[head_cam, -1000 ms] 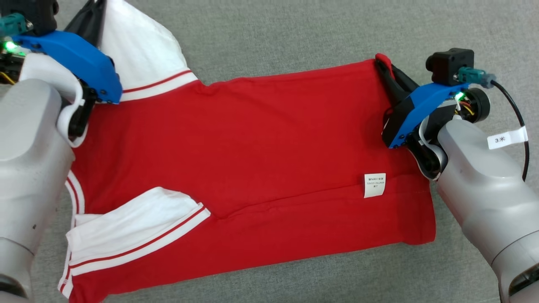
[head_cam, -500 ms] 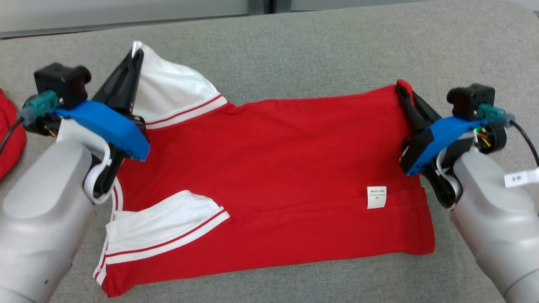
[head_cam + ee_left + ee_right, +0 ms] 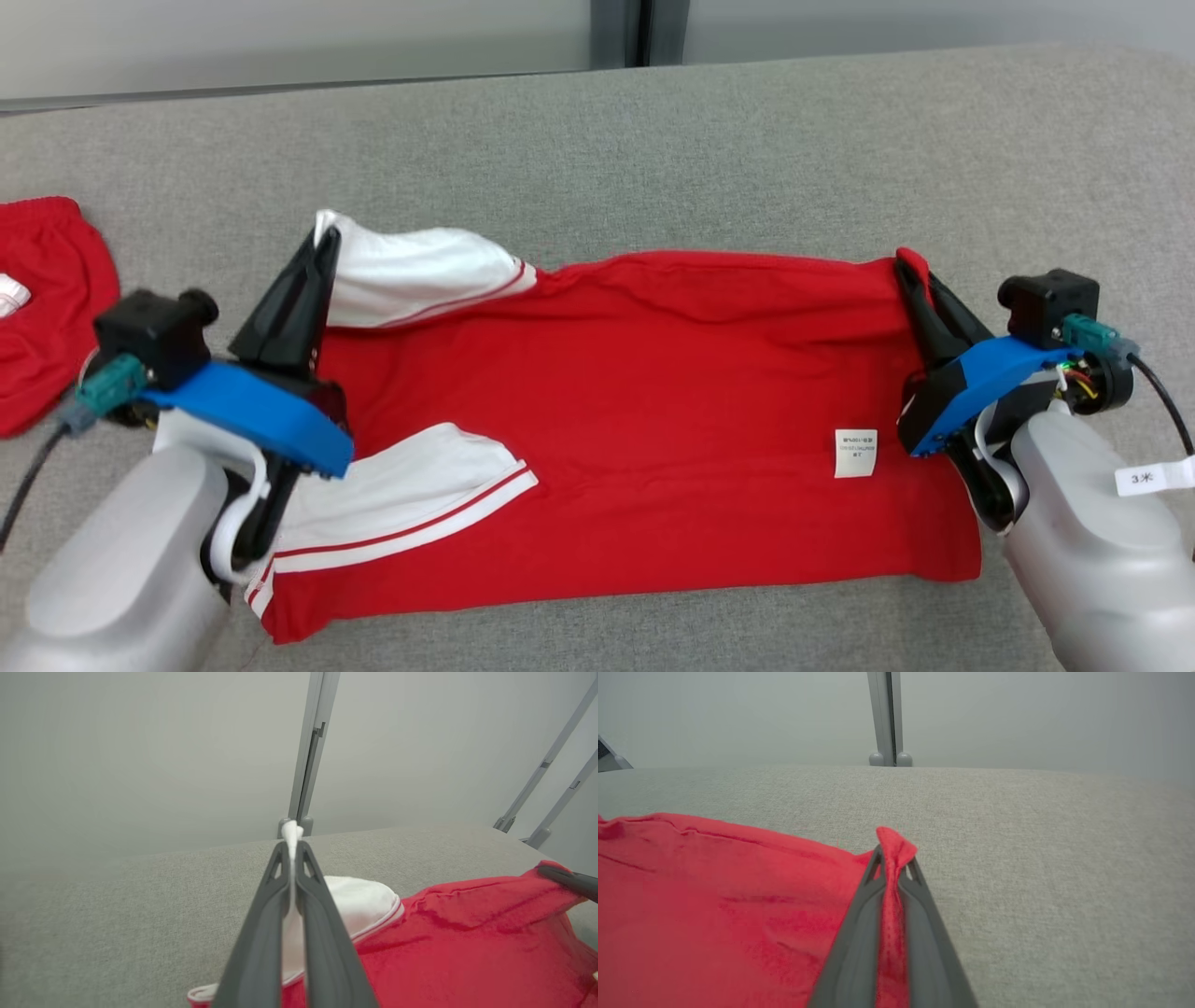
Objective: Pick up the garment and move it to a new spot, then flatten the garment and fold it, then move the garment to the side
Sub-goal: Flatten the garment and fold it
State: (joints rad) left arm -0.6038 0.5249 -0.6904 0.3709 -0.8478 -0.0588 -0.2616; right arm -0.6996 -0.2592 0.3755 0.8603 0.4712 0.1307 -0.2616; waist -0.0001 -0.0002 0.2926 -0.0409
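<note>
We've got the shirt (image 3: 653, 392) lying sideways on the bench (image 3: 747, 140), near half flat, far edge lifted at both ends. The left fingers (image 3: 294, 313) are pinched tight on the tip of the white far sleeve (image 3: 420, 275), and the right fingers (image 3: 922, 313) are clamped on the far hem corner, with red cloth bunched between them. It looks to us like the fold: carry that far edge over toward the near one. Our tips are to move both ends together at the same height, with just enough stretch between them that the middle doesn't sag, but not so much that the near half drags. The sleeve grip is only on floppy cloth, so we'd go slow on that side. Land the far sleeve on the near sleeve (image 3: 420, 495) and the edge just short of the label (image 3: 855, 453), then let go.
</note>
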